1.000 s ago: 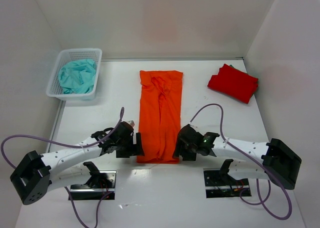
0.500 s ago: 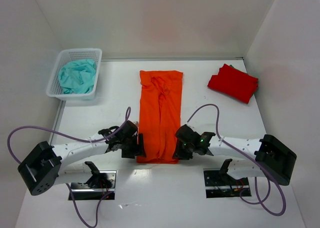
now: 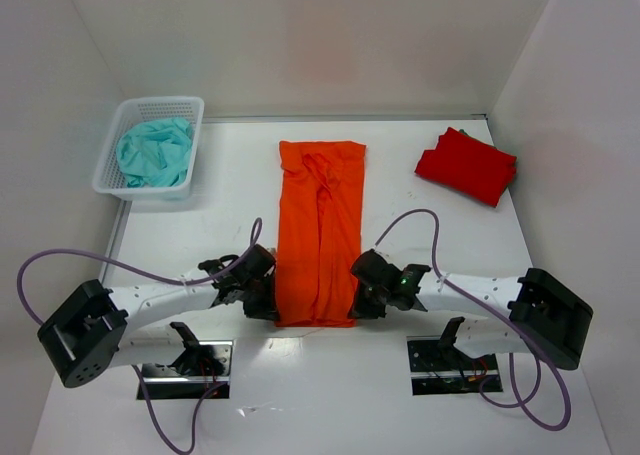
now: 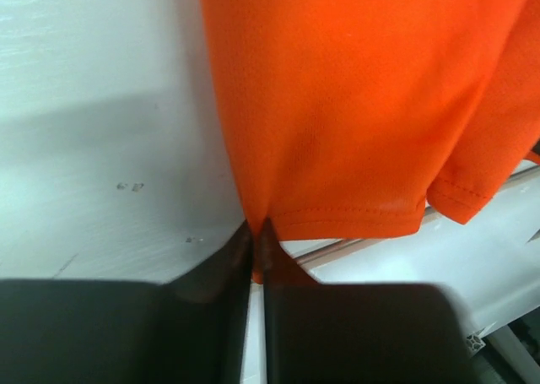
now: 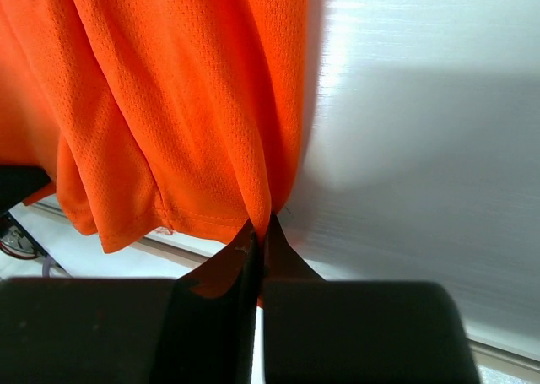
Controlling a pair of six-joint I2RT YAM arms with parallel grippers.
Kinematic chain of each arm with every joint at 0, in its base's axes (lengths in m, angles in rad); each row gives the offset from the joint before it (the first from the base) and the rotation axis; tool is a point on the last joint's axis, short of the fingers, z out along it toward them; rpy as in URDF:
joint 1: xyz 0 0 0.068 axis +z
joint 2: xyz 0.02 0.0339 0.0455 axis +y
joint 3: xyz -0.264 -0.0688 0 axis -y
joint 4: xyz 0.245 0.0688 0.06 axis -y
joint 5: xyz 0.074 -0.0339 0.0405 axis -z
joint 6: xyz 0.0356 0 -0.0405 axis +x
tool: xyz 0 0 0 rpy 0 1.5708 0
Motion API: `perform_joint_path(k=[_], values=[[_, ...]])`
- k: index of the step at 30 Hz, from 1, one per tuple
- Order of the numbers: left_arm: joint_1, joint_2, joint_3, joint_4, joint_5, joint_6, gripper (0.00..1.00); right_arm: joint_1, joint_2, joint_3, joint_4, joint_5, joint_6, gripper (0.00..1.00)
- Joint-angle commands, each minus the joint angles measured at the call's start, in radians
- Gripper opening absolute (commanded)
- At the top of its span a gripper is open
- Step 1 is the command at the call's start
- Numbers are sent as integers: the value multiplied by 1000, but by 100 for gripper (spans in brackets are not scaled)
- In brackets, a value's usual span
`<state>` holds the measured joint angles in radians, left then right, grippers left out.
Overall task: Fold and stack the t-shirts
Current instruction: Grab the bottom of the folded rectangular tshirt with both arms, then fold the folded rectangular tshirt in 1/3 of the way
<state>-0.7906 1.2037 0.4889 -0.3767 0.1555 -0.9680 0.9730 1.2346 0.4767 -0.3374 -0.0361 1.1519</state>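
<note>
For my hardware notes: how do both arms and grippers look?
Both the left arm and right arm have white links and black joints. A thin purple cable loops along each. The left gripper and right gripper are black, with tapered fingers.

Orange t-shirt (image 3: 320,230) flat, narrow; red t-shirt (image 3: 466,165) folded

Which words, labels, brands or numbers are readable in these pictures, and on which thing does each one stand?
None: no view shows any readable text.
orange t-shirt: plain cloth, no print or tag showing.
red t-shirt: plain, no print showing.
basket: plain white mesh, no label visible.
</note>
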Motion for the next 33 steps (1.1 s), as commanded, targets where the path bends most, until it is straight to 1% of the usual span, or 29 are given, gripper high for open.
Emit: perform_joint_path(k=[1,4,7,10,11,14,16,18,21,25,28,31,33], values=[[-4,22,-10,4,29,-17,0,9,-6,0,18,33,5,0],[-4,22,17,-7,29,2,0,9,-6,25,-13,45,5,0],[-4,22,97,-73,-7,38,0,-2,-43,63,-74,74,5,0],[-4,37,192,-133,-31,66,0,-48,-91,93,-104,96,-24,0],[-4,40,226,-149,-46,74,0,-81,-101,109,-118,96,-43,0],[19,40,295,-154,-53,107,0,-150,-129,148,-142,96,-92,0],[19,44,333,-166,-62,126,0,-186,-129,187,-153,95,-117,0],[20,77,393,-180,-62,157,0,-215,-114,217,-153,73,-153,0],[40,123,440,-203,-62,182,0,-283,-83,246,-143,57,-194,0],[118,146,513,-203,-53,229,0,-363,-12,333,-133,37,-276,0],[211,175,568,-209,-24,285,0,-427,38,400,-115,3,-321,0],[272,246,638,-218,24,375,0,-456,111,458,-91,-15,-351,0],[298,325,700,-223,59,427,0,-465,167,529,-86,-16,-371,0]])
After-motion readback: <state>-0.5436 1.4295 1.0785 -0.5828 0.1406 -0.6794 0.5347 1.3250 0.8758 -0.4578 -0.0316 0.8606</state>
